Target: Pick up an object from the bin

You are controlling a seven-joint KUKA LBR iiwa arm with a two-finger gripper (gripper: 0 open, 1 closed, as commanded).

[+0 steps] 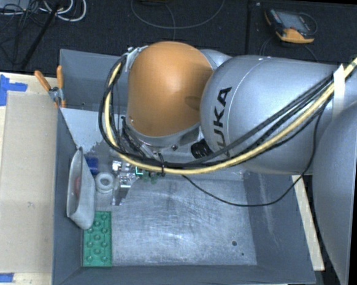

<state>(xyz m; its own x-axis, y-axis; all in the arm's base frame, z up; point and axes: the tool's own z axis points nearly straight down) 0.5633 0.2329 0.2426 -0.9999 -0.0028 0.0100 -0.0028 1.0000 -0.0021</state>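
Observation:
My gripper point(121, 193) reaches down from under the orange cover to the bin floor at the left. Just to its left stands a small pale grey ring-shaped cap point(104, 182). Beyond that, a little blue piece point(92, 163) lies against a long grey and white shoe-like thing point(77, 189), which rests along the bin's left wall. A green studded building plate point(99, 239) lies flat on the floor below and left of the gripper. I see nothing held in the gripper.
The arm and its orange cover hang over the back half of the bin and hide what lies beneath. Bare grey floor stretches from the gripper to the right and front walls.

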